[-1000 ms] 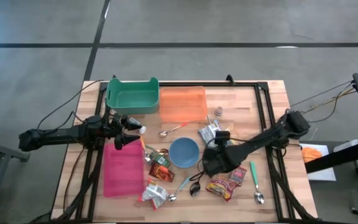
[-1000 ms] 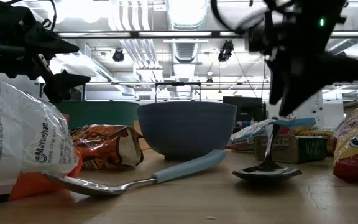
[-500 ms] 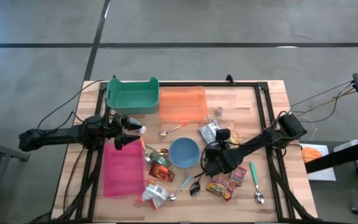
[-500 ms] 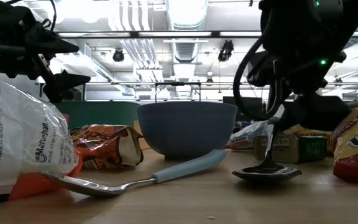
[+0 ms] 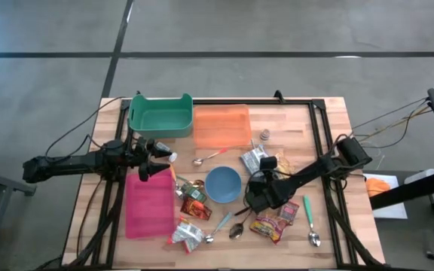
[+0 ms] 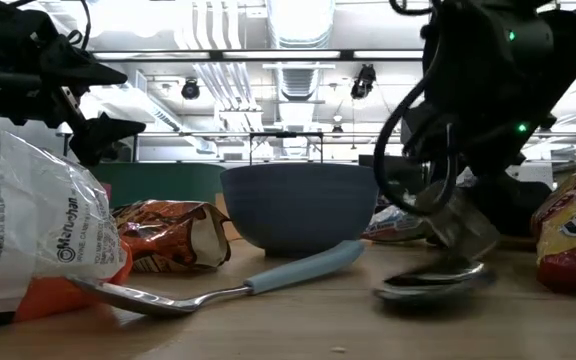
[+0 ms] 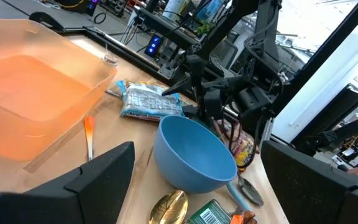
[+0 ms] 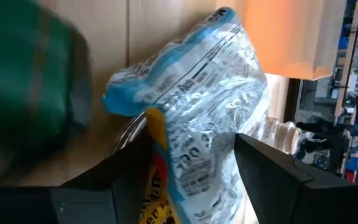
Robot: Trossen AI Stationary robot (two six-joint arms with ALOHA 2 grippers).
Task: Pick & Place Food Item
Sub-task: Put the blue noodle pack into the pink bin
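- Carrying everything, the wooden desk [image 5: 330, 120] has a slatted top. A green bin [image 5: 160, 117] and an orange tray [image 5: 221, 126] stand along its far edge, and a pink tray [image 5: 145, 203] lies near its left edge.
- The right gripper [image 5: 255, 197] is low over the middle of the desk, just right of the round blue bowl [image 5: 223, 184]. Its jaws stand partly apart and, as far as can be seen, are not closed on anything.
- The left gripper [image 5: 157, 159] waits at the far end of the pink tray, with its jaws wide and empty.
- The food item looks to be the blue-and-white packet [image 5: 253, 158], which lies between the bowl and the orange tray. It is directly ahead of the right fingers, and its near end seems to be in the gap between them. Its long axis seems to run away from the gripper toward the orange tray. The right arm is much nearer.
- The packet is shiny crinkled foil, soft and puffy, so it will probably give way under a pinch.
- A metal spoon [image 6: 433, 282] lies flat close below the right gripper.
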